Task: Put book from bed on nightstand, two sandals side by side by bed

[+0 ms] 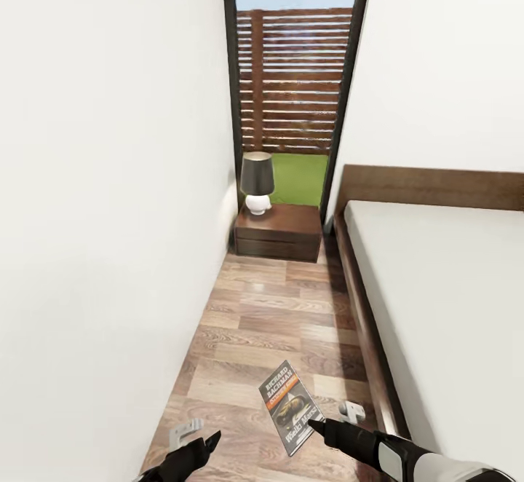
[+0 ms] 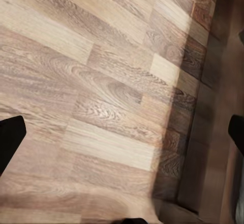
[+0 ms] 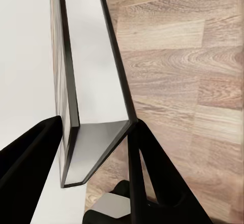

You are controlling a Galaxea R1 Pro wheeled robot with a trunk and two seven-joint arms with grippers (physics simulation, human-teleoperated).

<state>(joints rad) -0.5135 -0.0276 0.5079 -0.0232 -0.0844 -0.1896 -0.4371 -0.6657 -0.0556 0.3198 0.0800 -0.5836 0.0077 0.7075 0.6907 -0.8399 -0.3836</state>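
Setting: bedroom aisle, wood-plank floor [image 1: 262, 322] running between a white wall [image 1: 109, 212] at the robot's left and the bed [image 1: 444, 300] at its right.
Right gripper [image 1: 314, 424]: black fingers clamped on the book; in the wrist view a finger [image 3: 28, 173] sits on each side of the cover, pinching the lower edge.
Book [image 1: 291, 406]: held above the floor, low in the head view, tilted, cover facing up w/ white "RICHARD BACHMAN" lettering, an orange band and a dark picture. Not on the bed, not on the nightstand; well short of the latter. In the wrist view it shows edge-on [image 3: 89, 107], pale page block between dark covers.
Left gripper [image 1: 207, 442]: low at the view's left, over bare floor; in the wrist view its two dark fingertips [image 2: 10, 140] stand far apart w/ nothing between them but planks.
Nightstand [image 1: 280, 231]: dark brown, drawer front, at the far end of the aisle, just beside the bed's head corner.
Lamp [image 1: 257, 182]: black shade, white base, upright on the nightstand's left part.
Window [image 1: 295, 81]: tall, dark-framed, behind the nightstand; slatted fence and grass outside.
Bed: dark wood frame and headboard, plain pale mattress.
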